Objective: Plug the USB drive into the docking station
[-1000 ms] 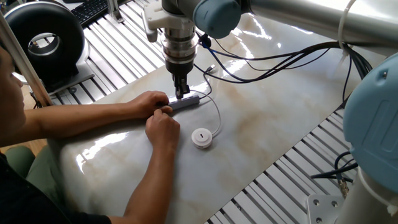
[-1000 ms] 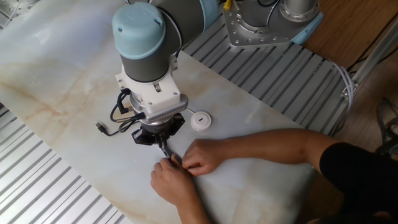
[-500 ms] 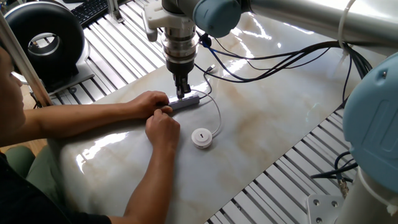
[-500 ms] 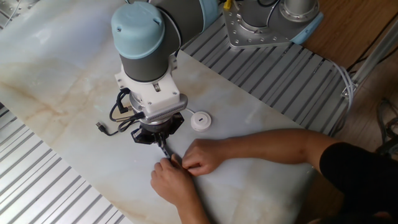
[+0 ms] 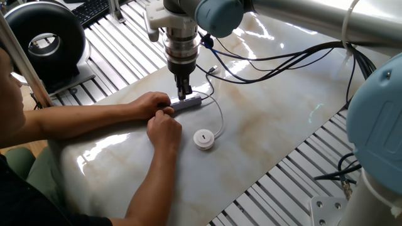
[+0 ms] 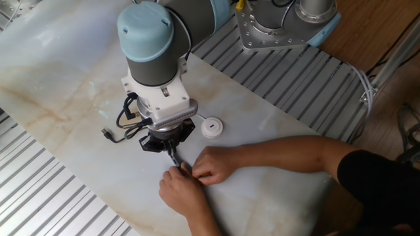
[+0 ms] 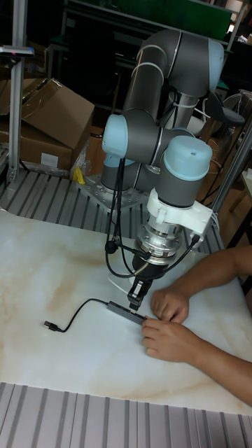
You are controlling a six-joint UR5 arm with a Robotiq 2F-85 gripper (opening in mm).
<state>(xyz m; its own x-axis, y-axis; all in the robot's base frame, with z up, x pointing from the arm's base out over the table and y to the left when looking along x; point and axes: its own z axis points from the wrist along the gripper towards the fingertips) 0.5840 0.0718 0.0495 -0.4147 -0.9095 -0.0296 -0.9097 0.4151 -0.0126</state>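
Note:
The docking station (image 5: 187, 104) is a slim grey bar lying flat on the marble table; a person's two hands (image 5: 158, 107) hold its near end. My gripper (image 5: 183, 94) points straight down with its fingertips on the bar's top. The fingers stand close together, shut on the small plug of the USB drive's thin white cable (image 5: 220, 117). The USB drive (image 5: 203, 139), a white round puck, rests on the table to the right of the hands. From the other side the puck (image 6: 211, 127) lies beside my gripper (image 6: 172, 156). In the tall view my gripper (image 7: 134, 302) meets the docking station (image 7: 124, 311).
The docking station's black cable (image 7: 77, 312) trails left and ends in a loose plug (image 7: 49, 325). The person's forearms (image 6: 282, 155) reach across the table from the near side. Black robot cables (image 5: 276, 59) hang over the far part of the table. A black round device (image 5: 44, 37) stands off the table's corner.

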